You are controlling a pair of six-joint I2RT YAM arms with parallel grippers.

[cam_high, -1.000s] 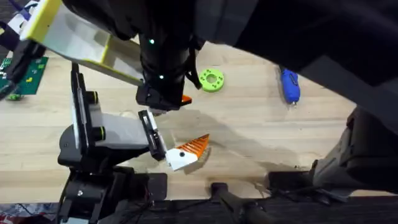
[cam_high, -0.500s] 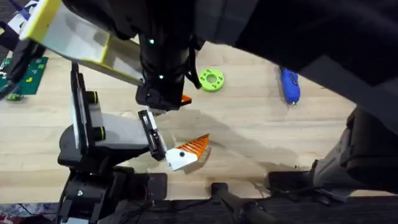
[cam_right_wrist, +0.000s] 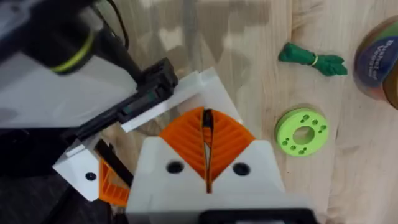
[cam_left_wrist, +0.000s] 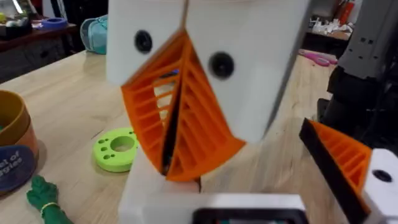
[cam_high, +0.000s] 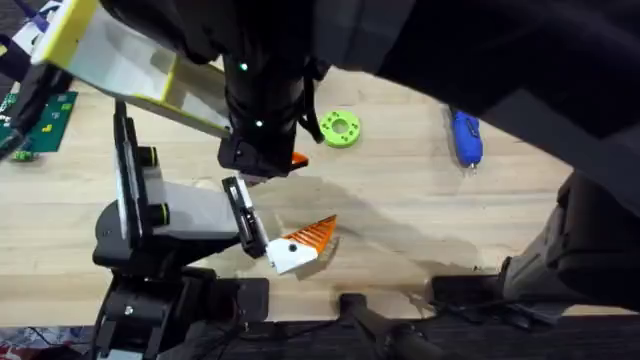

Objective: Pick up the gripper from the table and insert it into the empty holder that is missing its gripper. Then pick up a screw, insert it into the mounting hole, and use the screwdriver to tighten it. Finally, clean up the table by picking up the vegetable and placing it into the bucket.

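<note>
1. A finger of my left gripper (cam_high: 300,245) is held above the table (cam_high: 400,215) at lower centre of the overhead view, orange tip pointing to the upper right. Its white base touches the lower end of the holder (cam_high: 240,215).
2. The holder juts from the grey robot-hand body (cam_high: 170,215) at lower left, which looks like the right place for mounting.
3. The right gripper (cam_right_wrist: 207,146) hangs above the holder, its orange pads pressed together on nothing; it is probably lined up over the joint.
4. The left gripper (cam_left_wrist: 171,134) is open and empty.
5. The screwdriver (cam_high: 466,137) lies apart at upper right, untouched.
6. The lime-green ring (cam_high: 340,128) sits at upper centre. In the right wrist view, the vegetable (cam_right_wrist: 311,59) lies just beside the bucket (cam_right_wrist: 379,59), not in it.
7. The dark arms overhang the table's middle in the overhead view, and the ring lies near the reach to the vegetable.
</note>
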